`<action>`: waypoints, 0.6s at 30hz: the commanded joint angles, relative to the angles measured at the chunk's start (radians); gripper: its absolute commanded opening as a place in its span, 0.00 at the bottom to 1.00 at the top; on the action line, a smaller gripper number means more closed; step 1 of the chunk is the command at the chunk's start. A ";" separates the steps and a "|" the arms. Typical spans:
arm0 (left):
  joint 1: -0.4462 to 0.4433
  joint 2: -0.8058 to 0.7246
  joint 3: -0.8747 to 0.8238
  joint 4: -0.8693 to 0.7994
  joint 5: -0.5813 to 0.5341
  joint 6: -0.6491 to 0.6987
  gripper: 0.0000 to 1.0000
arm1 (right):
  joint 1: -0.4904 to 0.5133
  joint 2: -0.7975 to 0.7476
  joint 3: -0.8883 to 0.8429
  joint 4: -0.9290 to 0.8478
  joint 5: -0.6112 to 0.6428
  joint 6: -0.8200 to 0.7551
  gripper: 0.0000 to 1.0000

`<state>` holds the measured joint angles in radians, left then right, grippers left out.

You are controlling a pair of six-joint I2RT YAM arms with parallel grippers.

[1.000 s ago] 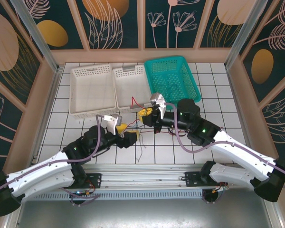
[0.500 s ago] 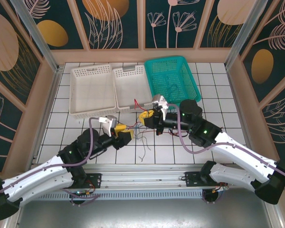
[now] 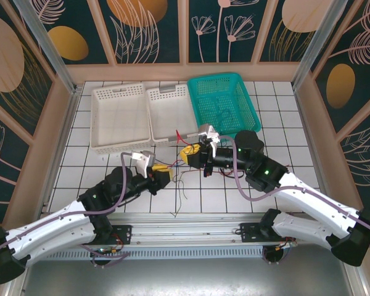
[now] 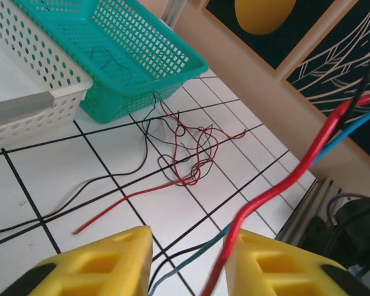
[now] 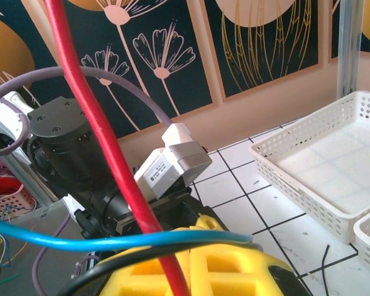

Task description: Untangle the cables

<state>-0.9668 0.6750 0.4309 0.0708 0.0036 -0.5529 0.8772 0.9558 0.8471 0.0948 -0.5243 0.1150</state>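
The cables are thin red, black and blue wires. In the right wrist view my right gripper (image 5: 191,237) is shut on the red cable (image 5: 92,117), while the blue cable (image 5: 111,242) and a black one (image 5: 129,259) lie across its yellow fingers. From above, that gripper (image 3: 188,153) hangs over mid-table and strands run from it to my left gripper (image 3: 162,171). The left gripper (image 4: 191,246) has its jaws apart. The red cable (image 4: 308,154) rests against its right finger and the blue cable (image 4: 191,260) runs through the gap. A red and black tangle (image 4: 188,145) lies on the tiles beyond.
Two white baskets (image 3: 120,117) stand at the back left and a teal basket (image 3: 225,102) beside them holds a dark wire. Loose strands (image 3: 184,185) trail toward the near rail. Wooden walls close in the table on both sides.
The left gripper's jaws have narrowed around the red and blue cables, and that arm has barely moved. The right gripper stays shut and has shifted little.
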 commanded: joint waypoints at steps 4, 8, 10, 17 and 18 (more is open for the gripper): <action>0.004 -0.036 -0.001 0.020 0.018 -0.006 0.25 | -0.021 -0.023 -0.034 0.041 -0.008 0.011 0.00; 0.004 -0.035 0.002 0.018 0.030 -0.009 0.35 | -0.030 -0.022 -0.036 0.040 -0.013 0.013 0.00; 0.004 -0.029 0.005 0.017 0.032 -0.009 0.36 | -0.033 -0.022 -0.035 0.042 -0.019 0.015 0.00; 0.004 -0.002 0.006 0.029 0.053 -0.004 0.37 | -0.038 -0.029 -0.034 0.052 -0.035 0.022 0.00; 0.003 0.004 0.005 0.030 0.055 -0.003 0.37 | -0.038 -0.029 -0.033 0.055 -0.040 0.025 0.00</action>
<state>-0.9668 0.6724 0.4309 0.0711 0.0341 -0.5575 0.8467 0.9558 0.8196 0.0982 -0.5270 0.1192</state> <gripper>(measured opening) 0.372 0.053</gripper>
